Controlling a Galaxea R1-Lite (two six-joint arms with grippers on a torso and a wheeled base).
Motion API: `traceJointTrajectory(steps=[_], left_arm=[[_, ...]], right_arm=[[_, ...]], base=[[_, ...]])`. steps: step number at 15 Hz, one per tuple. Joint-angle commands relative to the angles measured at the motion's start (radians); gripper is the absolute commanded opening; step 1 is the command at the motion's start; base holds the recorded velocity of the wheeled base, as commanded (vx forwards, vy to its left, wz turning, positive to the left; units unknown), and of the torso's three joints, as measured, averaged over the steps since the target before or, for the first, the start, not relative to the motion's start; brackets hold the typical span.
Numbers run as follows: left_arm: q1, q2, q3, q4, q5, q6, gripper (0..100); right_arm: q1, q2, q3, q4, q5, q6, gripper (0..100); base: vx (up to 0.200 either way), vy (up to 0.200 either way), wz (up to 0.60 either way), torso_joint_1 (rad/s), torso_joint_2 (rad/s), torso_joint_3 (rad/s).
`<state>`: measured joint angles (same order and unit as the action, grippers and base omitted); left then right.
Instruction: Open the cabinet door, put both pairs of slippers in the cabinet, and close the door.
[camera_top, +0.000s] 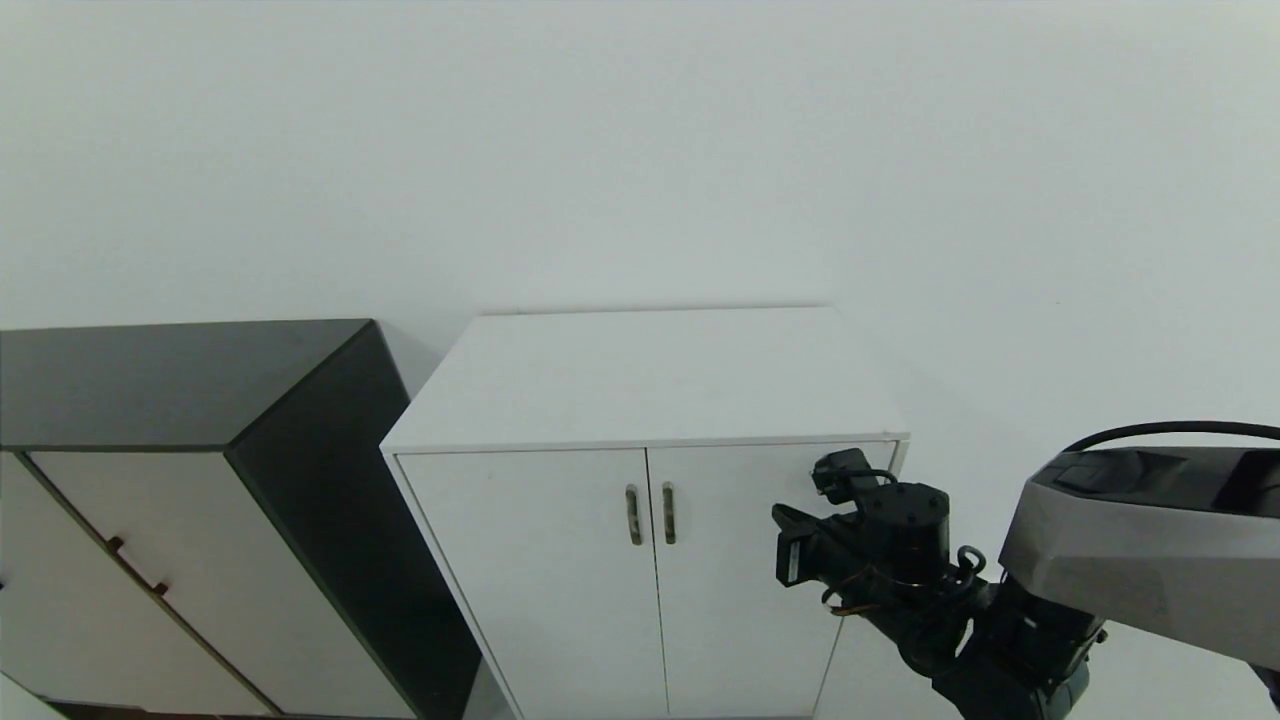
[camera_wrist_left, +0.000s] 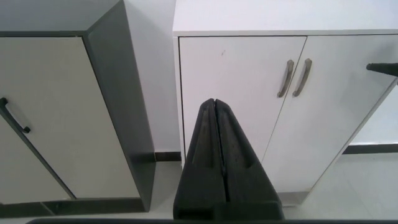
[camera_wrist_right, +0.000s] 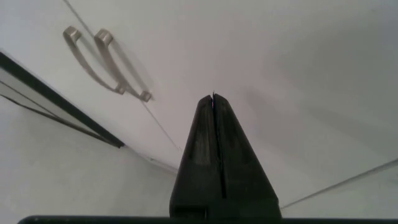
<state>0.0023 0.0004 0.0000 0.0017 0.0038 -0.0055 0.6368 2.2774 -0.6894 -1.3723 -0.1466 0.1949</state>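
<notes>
The white cabinet (camera_top: 640, 375) stands against the wall with both doors shut. Its two metal handles (camera_top: 650, 514) sit side by side at the middle seam. My right gripper (camera_top: 786, 548) is shut and empty, in front of the right door (camera_top: 740, 580), a little right of and below the handles. In the right wrist view the shut gripper (camera_wrist_right: 214, 99) points at the door face, with the handles (camera_wrist_right: 121, 65) off to one side. My left gripper (camera_wrist_left: 214, 103) is shut and empty, held back from the cabinet and aimed at the left door (camera_wrist_left: 236, 87).
A black cabinet (camera_top: 200, 380) with cream doors stands close to the left of the white one, with a narrow gap between them. A plain white wall runs behind both. Pale floor (camera_wrist_left: 367, 186) shows in front of the cabinets.
</notes>
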Motion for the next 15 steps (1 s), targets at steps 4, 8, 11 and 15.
traceJointTrajectory(steps=[4, 8, 11, 15], left_arm=[[0.001, 0.001, 0.000, 0.000, 0.001, -0.002, 0], [0.001, 0.001, 0.000, 0.000, 0.001, -0.002, 0], [0.001, 0.001, 0.000, 0.000, 0.002, -0.004, 0], [0.001, 0.001, 0.000, 0.000, 0.002, -0.005, 0]], right_arm=[[0.018, -0.227, 0.180, -0.001, -0.097, -0.005, 0], [0.000, -0.349, 0.372, -0.004, -0.238, -0.009, 0], [-0.046, -0.394, 0.418, 0.001, -0.352, -0.011, 0], [-0.181, -0.487, 0.580, -0.002, -0.524, -0.015, 0]], base=[[0.000, 0.000, 0.00, 0.000, 0.00, 0.000], [0.000, 0.000, 0.00, 0.000, 0.00, 0.000], [0.000, 0.000, 0.00, 0.000, 0.00, 0.000], [0.000, 0.000, 0.00, 0.000, 0.00, 0.000]])
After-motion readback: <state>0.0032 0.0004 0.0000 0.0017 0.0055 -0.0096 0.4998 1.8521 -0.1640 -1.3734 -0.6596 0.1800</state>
